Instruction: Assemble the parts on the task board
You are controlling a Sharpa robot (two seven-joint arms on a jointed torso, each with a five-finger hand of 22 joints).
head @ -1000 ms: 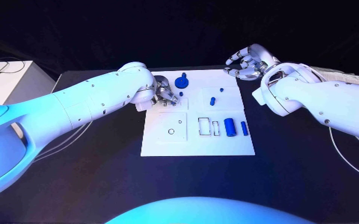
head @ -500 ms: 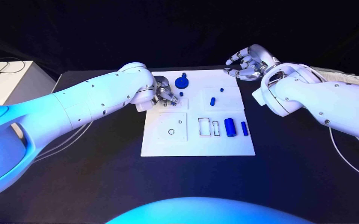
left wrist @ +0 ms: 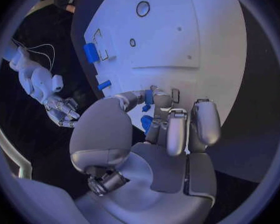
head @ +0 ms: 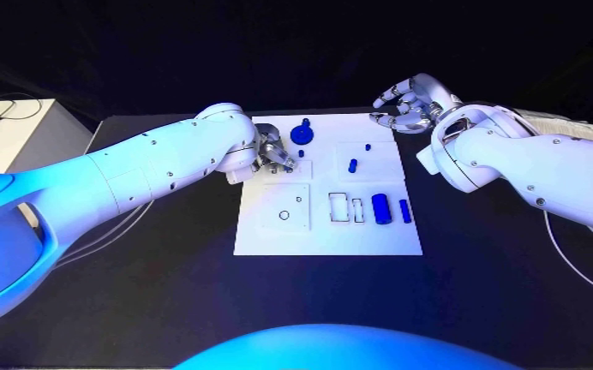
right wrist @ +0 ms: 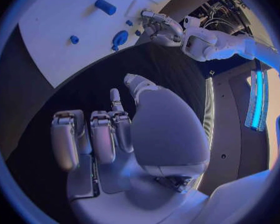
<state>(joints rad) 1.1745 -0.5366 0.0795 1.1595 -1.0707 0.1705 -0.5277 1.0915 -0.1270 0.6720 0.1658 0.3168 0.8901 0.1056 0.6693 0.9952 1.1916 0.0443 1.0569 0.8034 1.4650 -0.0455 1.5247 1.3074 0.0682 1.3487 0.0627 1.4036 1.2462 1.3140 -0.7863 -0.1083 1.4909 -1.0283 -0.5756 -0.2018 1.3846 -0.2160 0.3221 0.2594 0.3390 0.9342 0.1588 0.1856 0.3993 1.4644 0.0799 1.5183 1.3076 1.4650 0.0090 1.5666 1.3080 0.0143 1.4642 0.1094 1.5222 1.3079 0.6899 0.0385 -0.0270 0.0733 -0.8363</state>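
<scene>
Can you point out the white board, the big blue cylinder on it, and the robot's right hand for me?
board (head: 327, 241), head view, bare near edge.
cylinder (head: 380, 208), head view, middle of its side.
right hand (head: 410, 104), head view, middle of the hand.

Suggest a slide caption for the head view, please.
Left hand works at the task board's far-left corner while the right hand hovers beyond it.

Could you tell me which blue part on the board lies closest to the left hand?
The small blue part at the left hand's fingertips; the other blue pieces lie farther across the task board.
</scene>
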